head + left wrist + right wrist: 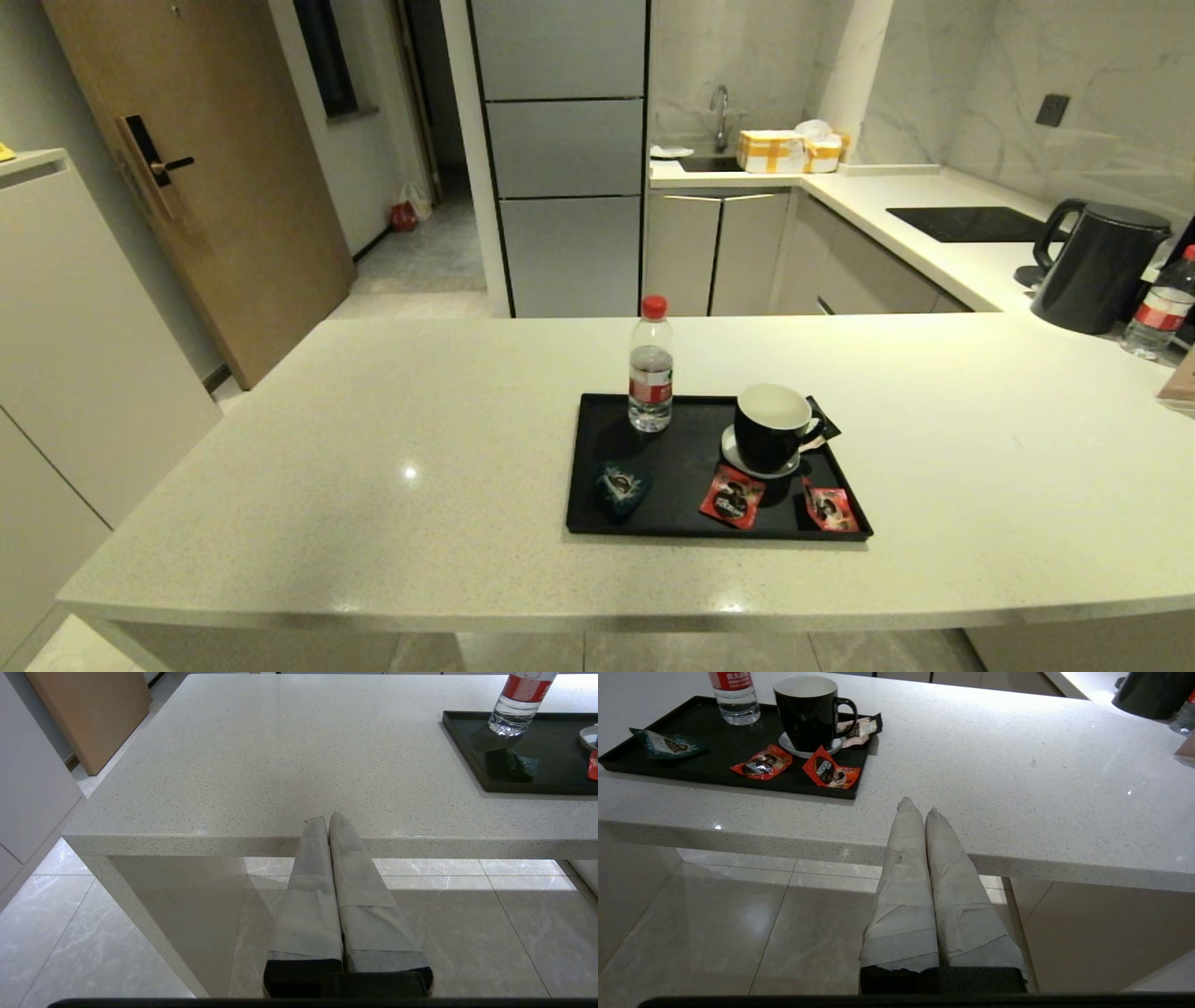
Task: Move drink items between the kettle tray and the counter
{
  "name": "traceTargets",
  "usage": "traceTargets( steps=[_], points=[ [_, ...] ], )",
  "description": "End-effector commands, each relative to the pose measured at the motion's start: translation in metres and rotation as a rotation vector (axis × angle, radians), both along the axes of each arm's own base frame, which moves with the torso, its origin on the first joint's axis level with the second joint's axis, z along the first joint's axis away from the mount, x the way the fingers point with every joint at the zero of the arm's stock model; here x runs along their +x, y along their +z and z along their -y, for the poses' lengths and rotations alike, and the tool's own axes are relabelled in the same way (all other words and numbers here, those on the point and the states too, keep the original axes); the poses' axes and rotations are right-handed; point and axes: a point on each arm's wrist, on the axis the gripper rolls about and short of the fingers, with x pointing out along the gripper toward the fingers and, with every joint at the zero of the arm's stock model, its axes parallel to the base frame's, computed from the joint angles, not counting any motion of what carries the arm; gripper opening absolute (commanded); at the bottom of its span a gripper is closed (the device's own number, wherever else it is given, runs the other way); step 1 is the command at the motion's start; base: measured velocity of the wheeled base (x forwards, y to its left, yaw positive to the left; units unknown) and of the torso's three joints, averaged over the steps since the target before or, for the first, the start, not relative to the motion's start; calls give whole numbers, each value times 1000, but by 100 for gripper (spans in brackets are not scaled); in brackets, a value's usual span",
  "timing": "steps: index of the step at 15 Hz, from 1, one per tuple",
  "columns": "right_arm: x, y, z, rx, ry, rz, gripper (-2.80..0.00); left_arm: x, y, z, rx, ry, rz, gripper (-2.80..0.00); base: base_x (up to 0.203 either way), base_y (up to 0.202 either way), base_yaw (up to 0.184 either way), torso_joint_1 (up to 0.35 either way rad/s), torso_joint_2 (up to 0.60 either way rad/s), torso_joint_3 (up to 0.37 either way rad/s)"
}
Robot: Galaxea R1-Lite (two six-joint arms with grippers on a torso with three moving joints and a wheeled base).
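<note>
Head view: black mug (771, 427) stands on its saucer at the tray's (597, 523) right end, teal sachet (623, 486) near its left front. Right gripper (918, 807), fingers pressed together, waits above the bench (373, 485) edge, nearer the mug; left gripper (323, 819), likewise closed, sits nearer the sachet.

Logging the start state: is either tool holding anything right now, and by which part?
Nothing is held. The left tool and right tool are both shut on nothing, above the counter's near edge; the mug sits on the tray.
</note>
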Motion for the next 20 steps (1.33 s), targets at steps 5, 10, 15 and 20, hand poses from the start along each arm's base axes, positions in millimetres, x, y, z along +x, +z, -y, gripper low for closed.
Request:
traceTargets(
  steps=[5,10,15,20],
  points=[
    [0,-1,0,5,-1,-1,-280,0,0,0,-1,1,-2,-280,0,0,0,0,0,0],
    [0,-1,0,27,-2,-1,-280,0,0,0,-1,1,-2,-280,0,0,0,0,0,0],
    [0,-1,0,27,-3,0,-280,0,0,0,-1,0,-2,-280,0,0,0,0,0,0],
    [0,-1,0,27,-2,0,-280,0,0,0,-1,-1,-2,-280,0,0,0,0,0,0]
  ],
)
